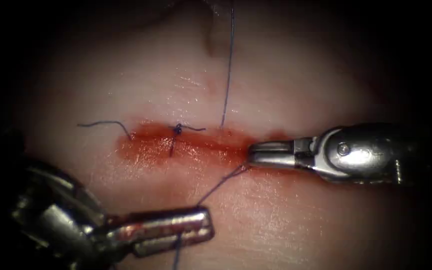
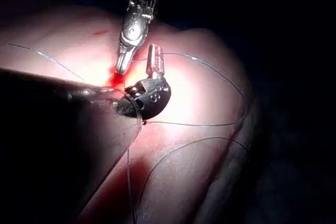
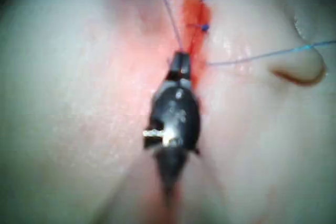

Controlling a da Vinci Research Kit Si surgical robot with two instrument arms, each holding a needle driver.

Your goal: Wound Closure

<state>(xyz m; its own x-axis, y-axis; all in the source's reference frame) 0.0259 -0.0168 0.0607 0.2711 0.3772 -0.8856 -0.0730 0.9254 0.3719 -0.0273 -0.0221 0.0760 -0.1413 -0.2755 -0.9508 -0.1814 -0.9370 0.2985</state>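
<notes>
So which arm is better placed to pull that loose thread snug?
Left, probably: the left pincer is shut on the thread, clear of the cut, with room to draw away. The right pincer lies shut at the cut's right end, where the thread starts; whether it grips is unclear.

— What did the right arm's tool (image 1: 250, 154) look like from the endoscope?

— Polished silver metal. Two slim, flat jaws ran back into a rounded clevis with a small round pin or screw head on its side, and the body behind it darkened towards the shaft.

— And the left arm's tool (image 1: 209, 226)?

— Also steel, with blunt, squared-off jaws smeared reddish near the hinge. Its wrist was bulkier, made of curved grey segments.

— Any detail from the left wrist view?

— Its wrist (image 2: 149, 97) was a dark, rounded knuckle with a row of small holes, and the other tool (image 2: 121, 68) showed a ribbed collar beneath a dark shaft.
</notes>
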